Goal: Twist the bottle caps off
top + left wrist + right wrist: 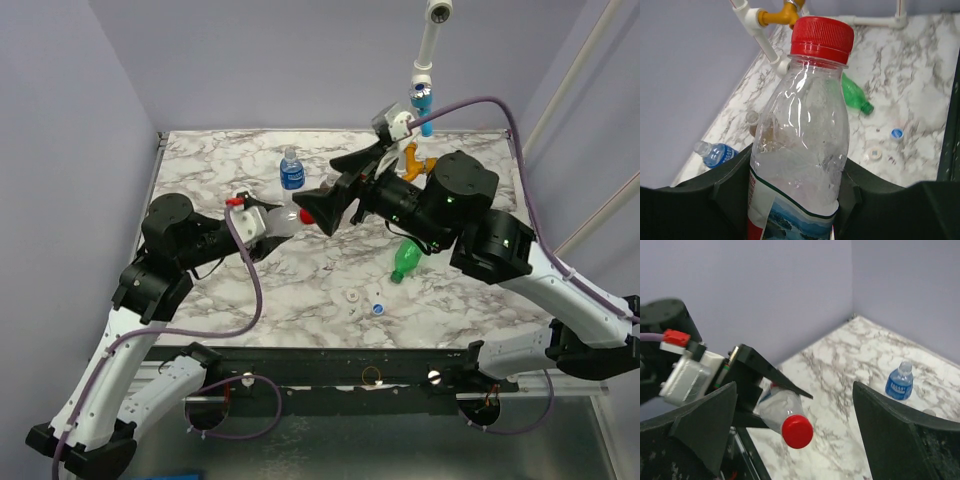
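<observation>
Left hand: clamped round the body of the clear bottle with the red-white label. It holds the bottle off the counter, neck tipped toward the other arm.
Right hand: spread wide, one finger on each side of the red cap, touching nothing.
Red cap: seated fully on the bottle's neck, in the gap between the right fingers (about midway between them in the right wrist view).
Step in hand: probably closing on the cap to twist it off.
Doing it well: centre the cap between the pads first and line the wrist's roll up with the neck. Then pinch only the ribbed cap, not the collar below it.
Bottle grip: the thin wall looks easy to crush or spin, so the left hand needs a firm hold low on the label.
Elsewhere: a green bottle lies on its side on the counter. A white cap and a bluish cap sit loose nearby, so the job seems partly done.
</observation>
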Action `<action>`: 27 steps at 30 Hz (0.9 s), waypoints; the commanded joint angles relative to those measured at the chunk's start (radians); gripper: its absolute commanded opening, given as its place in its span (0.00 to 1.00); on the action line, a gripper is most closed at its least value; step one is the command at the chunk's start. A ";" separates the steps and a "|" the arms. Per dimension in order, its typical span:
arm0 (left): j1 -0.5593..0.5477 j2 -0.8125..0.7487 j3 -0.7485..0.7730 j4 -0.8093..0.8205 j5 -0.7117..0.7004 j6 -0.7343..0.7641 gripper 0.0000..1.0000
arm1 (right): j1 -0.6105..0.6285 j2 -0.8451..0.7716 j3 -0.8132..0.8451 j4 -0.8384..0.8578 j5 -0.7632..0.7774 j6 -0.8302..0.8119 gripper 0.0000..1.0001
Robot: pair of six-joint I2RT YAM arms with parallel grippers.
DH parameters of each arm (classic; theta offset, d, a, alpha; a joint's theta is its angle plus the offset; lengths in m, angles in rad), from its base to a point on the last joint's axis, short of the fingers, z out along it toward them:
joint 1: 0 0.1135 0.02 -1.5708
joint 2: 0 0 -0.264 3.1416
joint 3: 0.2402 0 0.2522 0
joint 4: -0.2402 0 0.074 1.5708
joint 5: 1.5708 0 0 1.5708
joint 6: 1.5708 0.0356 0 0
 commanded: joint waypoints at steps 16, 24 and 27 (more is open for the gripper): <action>0.000 0.017 0.004 0.417 -0.128 -0.668 0.38 | 0.004 0.086 0.041 0.290 0.225 0.098 0.80; 0.000 -0.003 0.002 0.429 -0.164 -0.663 0.35 | 0.004 0.122 0.056 0.258 0.183 0.181 0.70; 0.000 -0.002 0.003 0.432 -0.170 -0.667 0.34 | 0.004 0.117 0.035 0.282 0.170 0.199 0.64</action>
